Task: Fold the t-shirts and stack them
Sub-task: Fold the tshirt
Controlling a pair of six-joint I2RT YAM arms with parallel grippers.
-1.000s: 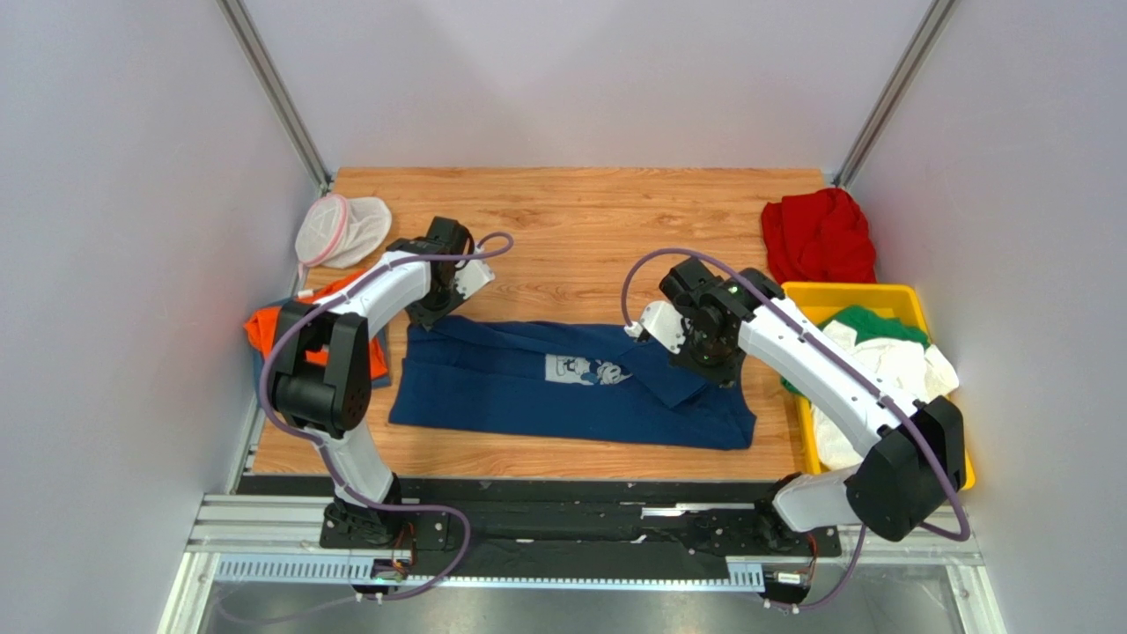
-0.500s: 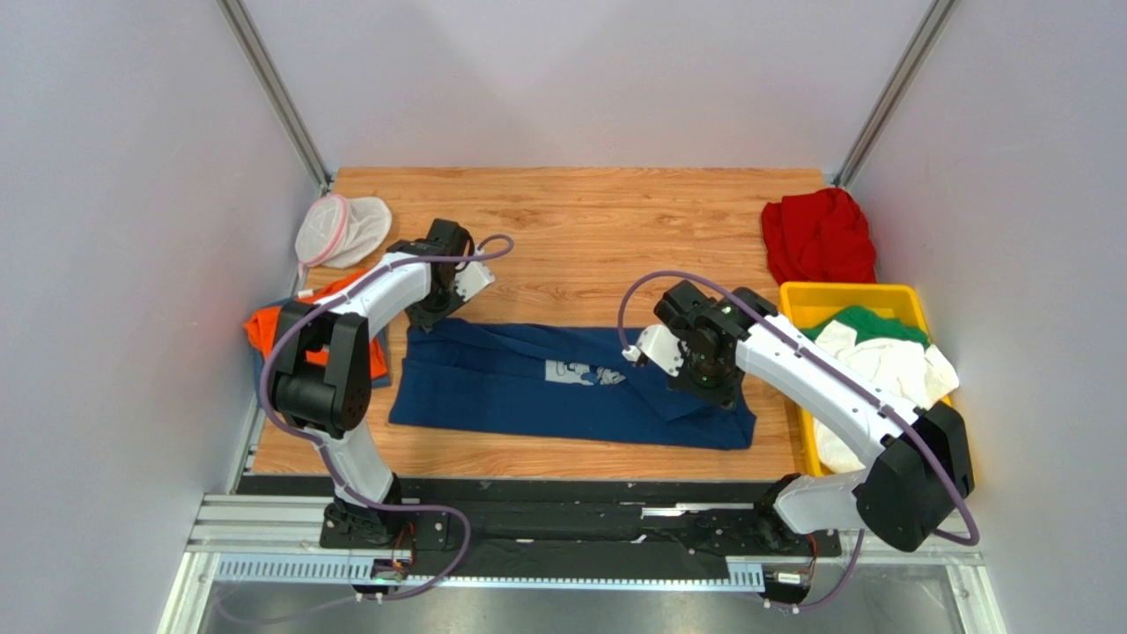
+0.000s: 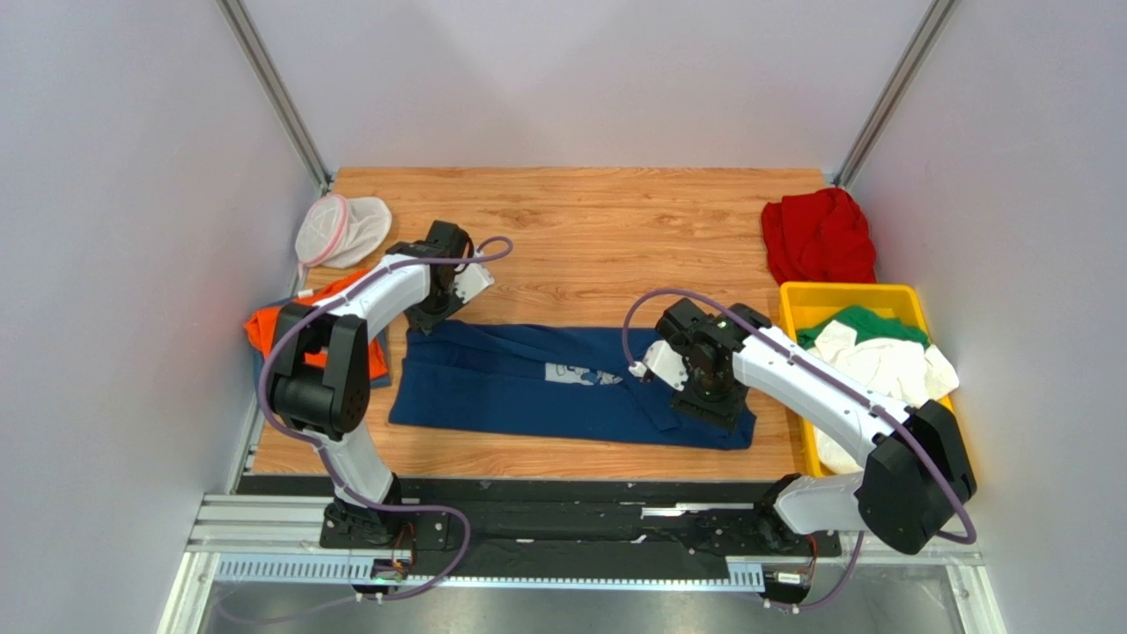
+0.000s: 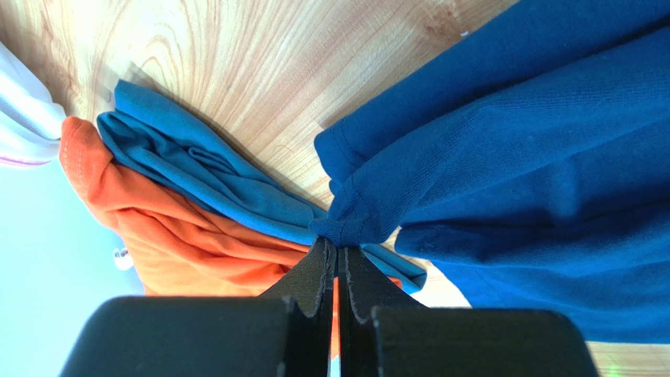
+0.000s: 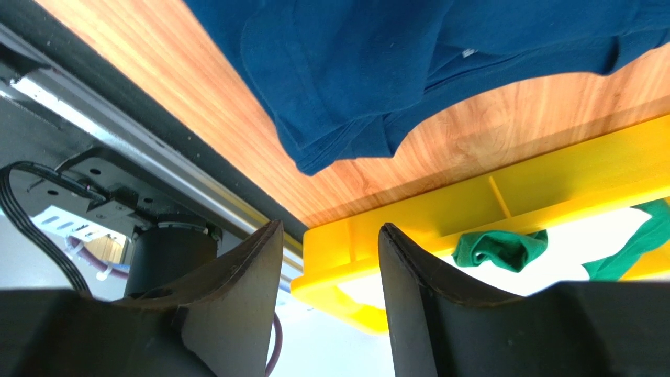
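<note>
While the left gripper [image 4: 336, 250] pinches the far corner of the navy t-shirt [image 3: 529, 386] at 10 o'clock, jaws pressed together on the cloth, the right gripper [image 5: 330, 236] stands over its 3 o'clock end, jaws parted and empty. The shirt's long axis runs 9 to 3 across the wooden table [image 3: 595, 225]. It is soft knit, creased, with a pale square print. An orange t-shirt [image 4: 157, 236] lies crumpled just beside the pinched corner.
</note>
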